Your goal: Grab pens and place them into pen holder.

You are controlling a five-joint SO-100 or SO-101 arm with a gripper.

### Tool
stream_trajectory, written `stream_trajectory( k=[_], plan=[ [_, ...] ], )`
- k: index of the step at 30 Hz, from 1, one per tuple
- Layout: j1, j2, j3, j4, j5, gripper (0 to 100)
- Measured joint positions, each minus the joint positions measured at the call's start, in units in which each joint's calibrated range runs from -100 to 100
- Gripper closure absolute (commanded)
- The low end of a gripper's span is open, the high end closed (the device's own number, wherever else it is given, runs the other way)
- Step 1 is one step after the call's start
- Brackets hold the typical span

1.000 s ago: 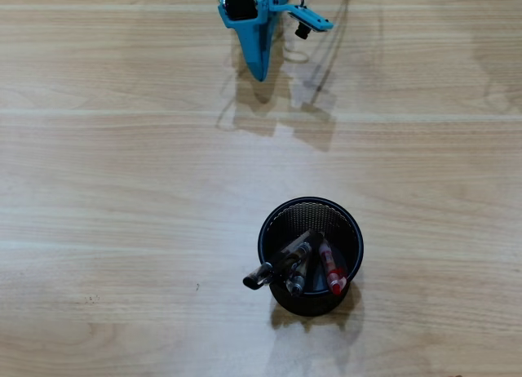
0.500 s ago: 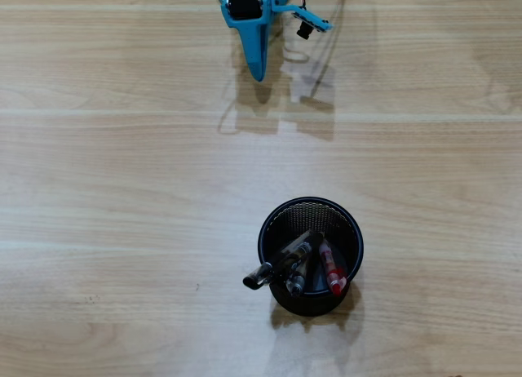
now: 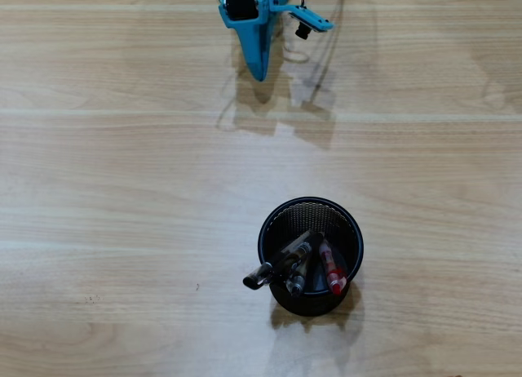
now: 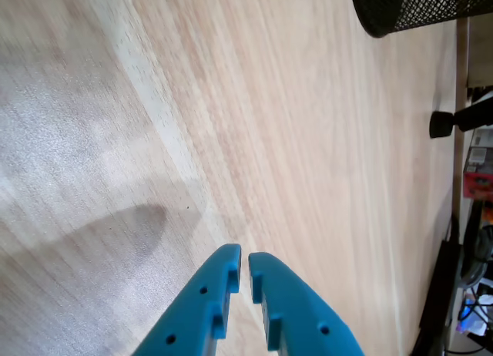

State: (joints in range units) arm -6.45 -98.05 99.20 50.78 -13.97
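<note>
The black wire-mesh pen holder (image 3: 311, 255) stands on the wooden table, lower middle of the overhead view. Several pens lean inside it: a red one (image 3: 329, 267), a grey and clear one (image 3: 298, 272) and a black-capped one (image 3: 269, 270) that pokes out over the left rim. My blue gripper (image 3: 260, 73) hangs at the top of that view, far from the holder, shut with nothing in it. In the wrist view the gripper (image 4: 244, 256) rises from the bottom edge with its fingers almost touching, and the holder's mesh wall (image 4: 416, 5) shows at the top right.
Bare wooden tabletop (image 3: 122, 197) lies all around the holder. Beyond the table's far edge in the wrist view stand a black stand (image 4: 454, 121) and cables.
The gripper wobbled slightly at the top of the overhead view and is back where it was. The holder and pens have not moved.
</note>
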Motion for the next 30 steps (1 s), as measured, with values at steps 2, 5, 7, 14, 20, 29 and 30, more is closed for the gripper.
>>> stream_trajectory(
  k=[2,5,7,14,20,29,30],
  plan=[
    [0.00,0.00,0.00,0.00,-0.16,98],
    [0.00,0.00,0.00,0.00,-0.36,98],
    [0.00,0.00,0.00,0.00,-0.36,98],
    [0.00,0.00,0.00,0.00,-0.36,98],
    [0.00,0.00,0.00,0.00,-0.36,98],
    [-0.09,0.00,0.00,0.00,-0.36,98],
    [-0.09,0.00,0.00,0.00,-0.36,98]
  ],
)
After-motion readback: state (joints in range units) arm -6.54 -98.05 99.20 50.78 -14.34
